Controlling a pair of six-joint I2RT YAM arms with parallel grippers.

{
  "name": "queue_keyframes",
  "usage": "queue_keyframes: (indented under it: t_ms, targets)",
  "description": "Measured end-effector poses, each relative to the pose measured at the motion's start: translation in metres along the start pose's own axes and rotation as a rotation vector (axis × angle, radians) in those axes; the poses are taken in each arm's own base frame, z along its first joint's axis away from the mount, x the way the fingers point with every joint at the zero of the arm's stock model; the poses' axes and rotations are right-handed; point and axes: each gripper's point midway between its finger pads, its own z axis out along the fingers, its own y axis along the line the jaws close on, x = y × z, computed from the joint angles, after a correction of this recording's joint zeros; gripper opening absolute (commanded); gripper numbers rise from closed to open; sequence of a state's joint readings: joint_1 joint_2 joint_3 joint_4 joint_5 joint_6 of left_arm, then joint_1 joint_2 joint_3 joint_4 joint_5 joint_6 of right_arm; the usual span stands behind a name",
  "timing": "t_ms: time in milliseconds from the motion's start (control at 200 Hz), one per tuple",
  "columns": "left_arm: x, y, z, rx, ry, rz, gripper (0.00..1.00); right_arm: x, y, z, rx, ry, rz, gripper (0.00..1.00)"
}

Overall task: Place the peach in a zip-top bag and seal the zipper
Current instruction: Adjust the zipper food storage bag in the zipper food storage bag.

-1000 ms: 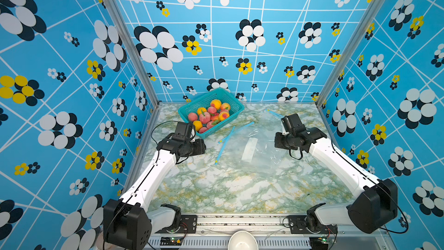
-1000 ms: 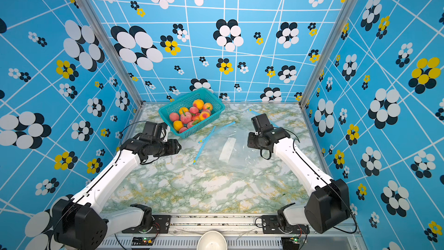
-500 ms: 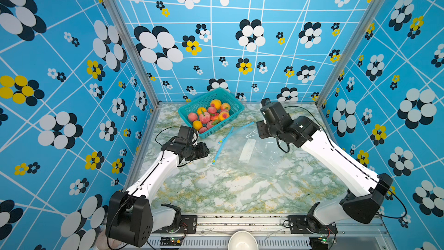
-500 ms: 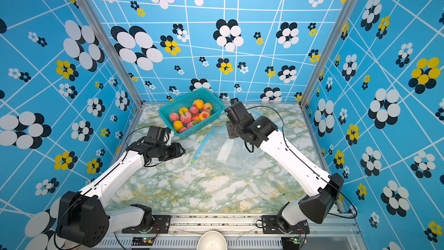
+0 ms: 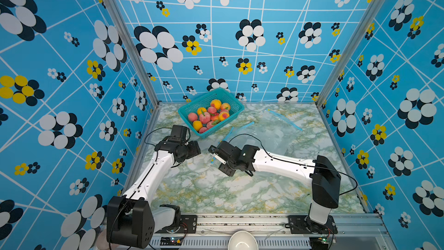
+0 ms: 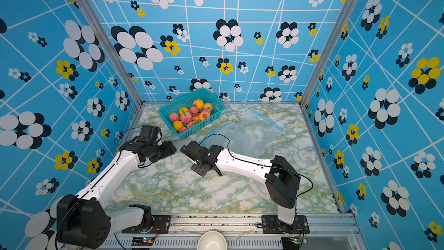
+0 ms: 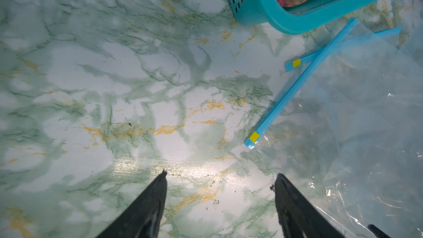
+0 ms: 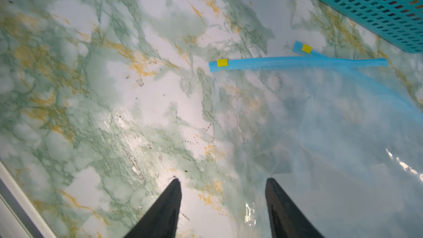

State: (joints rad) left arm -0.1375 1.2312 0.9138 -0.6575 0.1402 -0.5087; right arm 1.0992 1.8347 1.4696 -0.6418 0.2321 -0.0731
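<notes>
Several peaches (image 5: 204, 117) lie in a teal basket (image 5: 189, 124) at the back of the marble table. A clear zip-top bag (image 5: 266, 138) lies flat to the right of the basket, its blue zipper strip (image 7: 297, 85) with a yellow end tab pointing toward the grippers. My left gripper (image 5: 197, 149) hovers low in front of the basket, open and empty (image 7: 220, 174). My right gripper (image 5: 214, 156) faces it from the right at the bag's near corner, also open (image 8: 222, 179). One of its fingers (image 8: 281, 202) is over the bag's edge, and nothing is held.
A second blue strip (image 7: 309, 58) with a yellow tab crosses behind the first. Another clear bag with a blue zipper (image 5: 286, 119) lies at the back right. A white bowl (image 5: 241, 241) sits below the front rail. Patterned walls close in three sides.
My right arm has swung from the table's right side across the bag to the left-centre, and its jaws have opened. My left gripper has barely shifted and opened a little wider.
</notes>
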Motion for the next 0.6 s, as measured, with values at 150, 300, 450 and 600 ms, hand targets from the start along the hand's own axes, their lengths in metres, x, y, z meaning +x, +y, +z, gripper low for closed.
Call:
queue_keyframes:
  t_ms: [150,300,450,600]
  targets:
    - [0.003,0.001,-0.003,-0.005,0.004,0.004,0.80,0.006,-0.005,0.006,0.041,0.025,-0.073,0.64]
    - [0.004,0.002,-0.003,-0.005,0.010,0.006,0.81,0.015,-0.004,0.021,0.055,0.072,-0.123,0.65]
    - [0.005,0.000,-0.003,0.002,0.015,0.005,0.81,0.028,-0.001,0.038,0.060,0.132,-0.156,0.65]
    - [0.003,-0.001,-0.005,0.007,0.009,0.006,0.82,0.036,-0.008,0.041,0.114,0.163,-0.171,0.60]
